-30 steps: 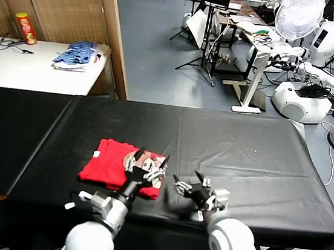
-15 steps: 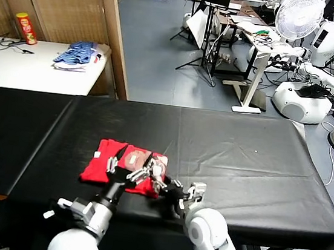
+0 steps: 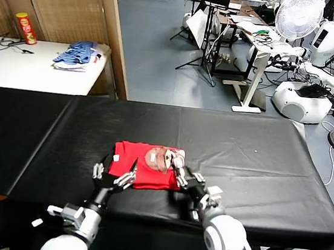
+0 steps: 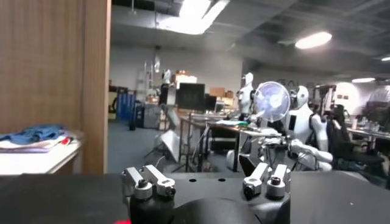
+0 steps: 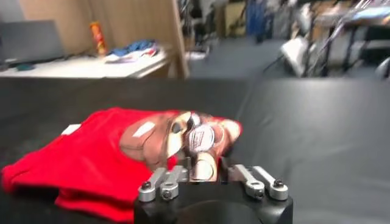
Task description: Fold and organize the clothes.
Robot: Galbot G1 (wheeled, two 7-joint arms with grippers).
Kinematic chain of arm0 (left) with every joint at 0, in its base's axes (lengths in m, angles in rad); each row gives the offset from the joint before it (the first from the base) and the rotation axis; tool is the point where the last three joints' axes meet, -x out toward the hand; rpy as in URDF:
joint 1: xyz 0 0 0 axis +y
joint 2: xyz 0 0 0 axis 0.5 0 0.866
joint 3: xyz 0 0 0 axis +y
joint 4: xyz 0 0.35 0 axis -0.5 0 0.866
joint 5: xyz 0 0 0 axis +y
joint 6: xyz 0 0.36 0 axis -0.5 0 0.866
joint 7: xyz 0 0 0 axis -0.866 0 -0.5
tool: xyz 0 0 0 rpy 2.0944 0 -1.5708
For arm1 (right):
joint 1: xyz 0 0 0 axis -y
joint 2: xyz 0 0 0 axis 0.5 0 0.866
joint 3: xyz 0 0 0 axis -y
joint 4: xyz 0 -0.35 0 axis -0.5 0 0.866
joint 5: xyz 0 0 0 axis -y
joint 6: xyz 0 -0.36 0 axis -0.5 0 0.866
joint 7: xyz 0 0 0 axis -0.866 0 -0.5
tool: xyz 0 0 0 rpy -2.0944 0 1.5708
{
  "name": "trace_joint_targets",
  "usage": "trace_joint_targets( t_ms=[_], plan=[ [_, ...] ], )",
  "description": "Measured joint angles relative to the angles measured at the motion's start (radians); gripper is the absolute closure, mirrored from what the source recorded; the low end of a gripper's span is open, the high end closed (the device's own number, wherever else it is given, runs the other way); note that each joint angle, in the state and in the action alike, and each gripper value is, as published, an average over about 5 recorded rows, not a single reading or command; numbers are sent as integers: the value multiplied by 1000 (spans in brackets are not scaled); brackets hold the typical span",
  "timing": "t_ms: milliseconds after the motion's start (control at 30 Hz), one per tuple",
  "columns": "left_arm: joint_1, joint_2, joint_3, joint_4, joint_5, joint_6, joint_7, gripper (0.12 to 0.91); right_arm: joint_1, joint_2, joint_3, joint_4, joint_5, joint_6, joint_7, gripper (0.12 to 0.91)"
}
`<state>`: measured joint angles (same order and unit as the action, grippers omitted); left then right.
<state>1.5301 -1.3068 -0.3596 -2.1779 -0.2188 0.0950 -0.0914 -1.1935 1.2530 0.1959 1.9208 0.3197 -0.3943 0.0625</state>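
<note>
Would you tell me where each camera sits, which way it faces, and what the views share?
Head: high, looking down at the black table, red T-shirt, both arms.
Left wrist: behind the left gripper, facing the fan.
Right wrist: behind the right gripper, at the T-shirt's print.
Shared: T-shirt in head and right wrist views.

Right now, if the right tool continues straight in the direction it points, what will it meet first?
The folded red T-shirt. The right tool points at its printed corner from the front right, and cloth seems to lie between its fingers already, though depth is unclear.
</note>
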Motion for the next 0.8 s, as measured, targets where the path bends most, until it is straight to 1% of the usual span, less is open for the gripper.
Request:
trace_joint_targets(
  t_ms=[33, 133, 167, 233, 367, 500, 600, 733, 800],
  plan=[
    [4, 4, -5, 1, -8, -1, -1, 232, -17, -6, 6, 15, -16, 21, 14, 501],
    [19, 15, -18, 5, -27, -3, -12, 232, -75, -18, 20, 56, -72, 87, 49, 344],
    [24, 18, -20, 5, -32, -1, -19, 232, -98, -20, 24, 69, -91, 109, 61, 301],
    [34, 25, -22, 2, -36, 12, -38, 232, -148, -18, 33, 97, -128, 150, 83, 247],
    [58, 43, -22, -13, -28, 55, -71, 232, -265, -6, 54, 157, -178, 208, 120, 228],
    [101, 70, -32, -39, -34, 68, -77, 232, -389, 10, 85, 232, -191, 246, 148, 227],
    [145, 85, -38, -58, -44, 72, -81, 232, -469, 17, 113, 286, -194, 256, 154, 227],
    [208, 96, -45, -85, -68, 74, -76, 232, -559, 16, 155, 346, -196, 258, 155, 227],
    [238, 104, -51, -99, -87, 84, -77, 232, -600, 16, 176, 374, -196, 258, 155, 227]
  ],
)
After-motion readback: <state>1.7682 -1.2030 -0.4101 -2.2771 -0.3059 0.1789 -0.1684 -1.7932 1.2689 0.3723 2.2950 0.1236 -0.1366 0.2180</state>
